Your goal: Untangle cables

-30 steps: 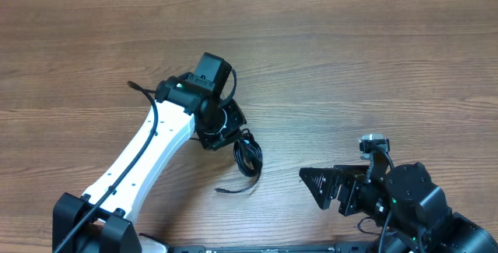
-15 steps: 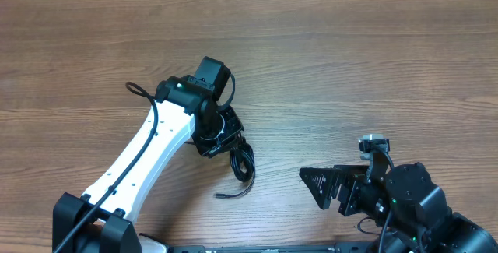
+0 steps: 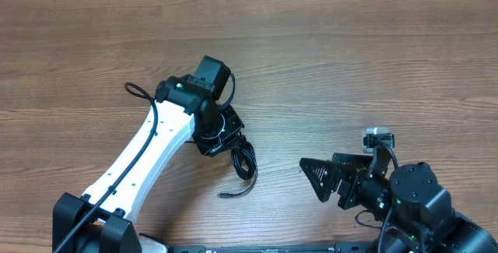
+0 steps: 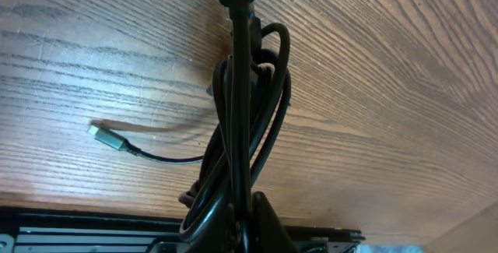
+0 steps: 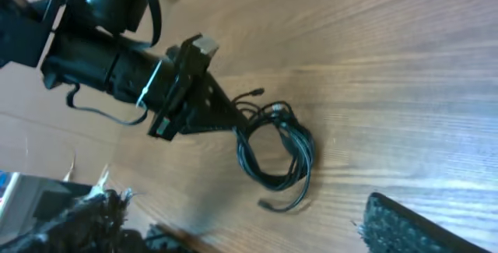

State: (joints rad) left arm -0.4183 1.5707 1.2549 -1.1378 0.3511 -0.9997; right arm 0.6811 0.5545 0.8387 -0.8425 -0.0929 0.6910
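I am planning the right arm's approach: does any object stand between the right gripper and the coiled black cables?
Nothing visible does. Only bare wooden table lies between the open right gripper and the small coiled bundle of thin black cables, which the left gripper holds from the other side.

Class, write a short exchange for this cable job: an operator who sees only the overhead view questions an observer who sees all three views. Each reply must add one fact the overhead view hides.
Operator: Has the left gripper actually got the cables?
Observer: Yes. The left wrist view shows the left gripper shut on the cables, strands pinched in its jaws.
Operator: What is the loose end like?
Observer: Its plug is silvery and seems to rest on the table.
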